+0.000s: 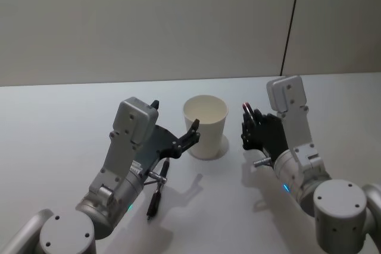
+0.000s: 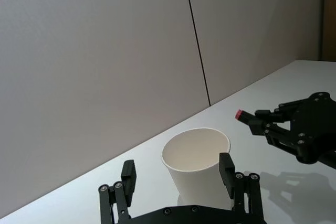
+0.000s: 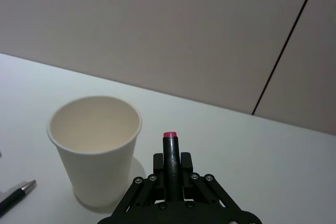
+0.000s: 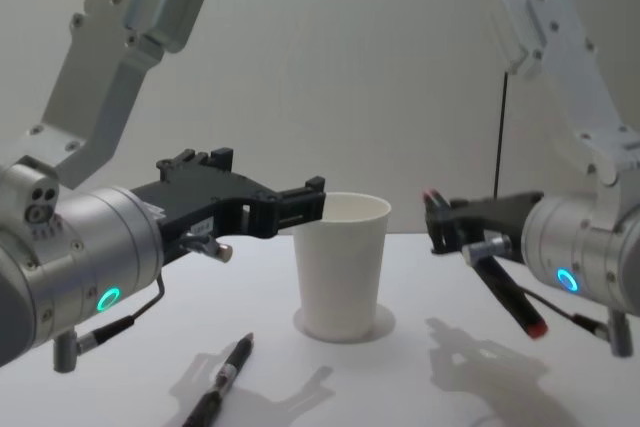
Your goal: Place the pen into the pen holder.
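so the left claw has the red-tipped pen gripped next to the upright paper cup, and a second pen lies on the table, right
Not quite. The right claw grips the red-tipped pen, not the left one; the right wrist view shows it. The left claw is open near the paper cup. The rest holds: the cup stands upright and a second pen lies on the table.

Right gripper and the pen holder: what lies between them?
Nothing: the head and chest views show bare table between the right gripper, shut on a pen, and the pen holder.
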You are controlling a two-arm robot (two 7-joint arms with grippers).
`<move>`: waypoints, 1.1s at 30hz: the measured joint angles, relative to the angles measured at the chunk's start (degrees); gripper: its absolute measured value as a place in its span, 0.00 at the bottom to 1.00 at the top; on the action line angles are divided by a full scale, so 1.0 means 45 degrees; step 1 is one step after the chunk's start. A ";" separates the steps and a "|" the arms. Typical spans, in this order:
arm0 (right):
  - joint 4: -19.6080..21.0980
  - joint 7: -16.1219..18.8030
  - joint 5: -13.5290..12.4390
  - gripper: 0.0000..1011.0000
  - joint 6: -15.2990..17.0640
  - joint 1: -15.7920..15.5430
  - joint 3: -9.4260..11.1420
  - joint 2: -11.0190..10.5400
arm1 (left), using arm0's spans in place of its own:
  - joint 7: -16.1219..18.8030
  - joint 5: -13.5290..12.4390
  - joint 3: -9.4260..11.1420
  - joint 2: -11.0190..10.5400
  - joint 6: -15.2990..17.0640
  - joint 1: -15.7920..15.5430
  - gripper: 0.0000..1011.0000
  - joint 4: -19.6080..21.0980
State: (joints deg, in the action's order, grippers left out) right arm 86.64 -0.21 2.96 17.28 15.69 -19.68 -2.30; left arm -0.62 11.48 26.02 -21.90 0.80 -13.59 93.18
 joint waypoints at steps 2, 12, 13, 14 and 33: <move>-0.0004 0.0185 0.0095 0.17 -0.0495 -0.0004 -0.0010 -0.0036 | 0.0000 0.0000 0.0000 0.0000 0.0000 0.0000 0.99 0.0000; -0.0367 0.1323 0.0408 0.17 -0.2983 0.0154 -0.0033 -0.0126 | 0.0000 0.0000 0.0001 0.0000 0.0000 0.0000 0.99 0.0000; -0.0394 0.1417 0.0419 0.17 -0.3174 0.0169 -0.0033 -0.0128 | 0.0000 0.0000 0.0000 0.0000 0.0000 0.0000 0.99 0.0000; -0.0489 0.1617 0.0439 0.17 -0.3541 0.0234 -0.0035 -0.0130 | 0.0000 0.0000 0.0000 0.0000 0.0000 0.0000 0.99 0.0000; -0.2292 0.4500 0.0348 0.17 -0.8464 0.1527 0.0012 0.0072 | -0.0001 0.0000 0.0000 0.0000 0.0000 0.0000 0.99 0.0000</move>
State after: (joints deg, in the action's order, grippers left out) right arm 76.32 20.04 4.52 -20.81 22.56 -19.62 -1.98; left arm -0.63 11.48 26.02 -21.90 0.80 -13.59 93.18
